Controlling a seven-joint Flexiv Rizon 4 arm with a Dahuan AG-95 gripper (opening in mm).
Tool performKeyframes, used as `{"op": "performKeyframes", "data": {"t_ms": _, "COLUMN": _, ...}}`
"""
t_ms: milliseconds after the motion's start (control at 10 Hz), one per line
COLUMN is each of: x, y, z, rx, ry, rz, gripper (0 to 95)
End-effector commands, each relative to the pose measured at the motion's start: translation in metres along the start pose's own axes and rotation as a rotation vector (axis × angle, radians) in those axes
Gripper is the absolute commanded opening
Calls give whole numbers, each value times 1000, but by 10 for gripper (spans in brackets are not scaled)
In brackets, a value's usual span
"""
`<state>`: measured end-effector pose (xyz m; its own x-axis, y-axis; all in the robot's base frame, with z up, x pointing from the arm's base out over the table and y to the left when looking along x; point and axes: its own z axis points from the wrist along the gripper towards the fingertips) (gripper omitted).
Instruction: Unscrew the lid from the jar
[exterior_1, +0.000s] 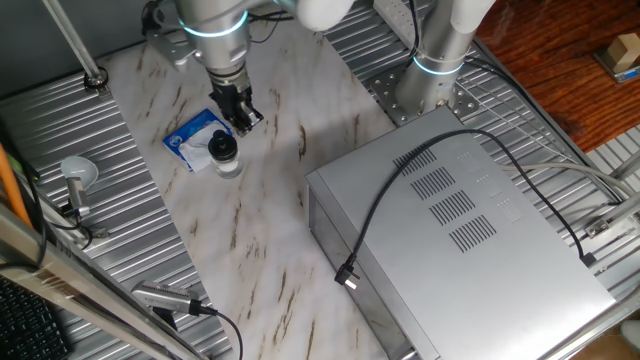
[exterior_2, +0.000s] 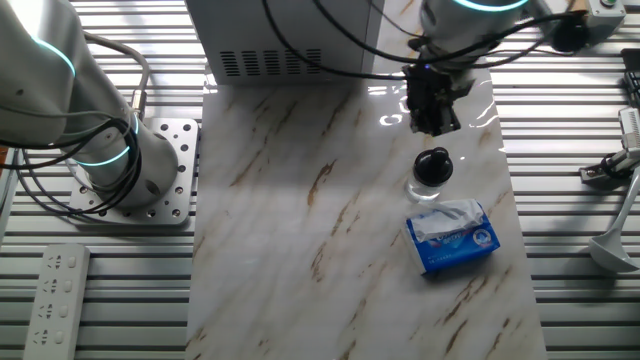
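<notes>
One fixed view: claw (exterior_1: 243, 119) near lid (exterior_1: 222, 141).

I get bright, even overhead light, glare on the marble tabletop (exterior_2: 400, 100) at twelve o'clock, soft shadows, slight blur.

The arm reaches down from the far side of the table, its silver wrist with a glowing ring held roughly vertical. The black gripper (exterior_1: 243, 118) (exterior_2: 434, 118) points straight down, hanging in the air with nothing between its fingers. Whether the fingers are parted or closed cannot be made out.
</notes>
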<state>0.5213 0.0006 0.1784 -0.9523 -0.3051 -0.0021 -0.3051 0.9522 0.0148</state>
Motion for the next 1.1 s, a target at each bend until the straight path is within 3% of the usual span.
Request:
{"op": "performKeyframes", "data": {"t_ms": 100, "x": -4, "y": -1, "z": -3, "rx": 1, "ry": 3, "rz": 1, "gripper": 0}}
{"op": "performKeyframes", "data": {"t_ms": 700, "x": -28, "y": -14, "z": -7, "rx": 6, "ry": 0, "rz": -24, "gripper": 0}}
{"op": "performKeyframes", "data": {"t_ms": 1100, "x": -30, "y": -33, "z": -5, "rx": 1, "ry": 0, "rz": -33, "gripper": 0}}
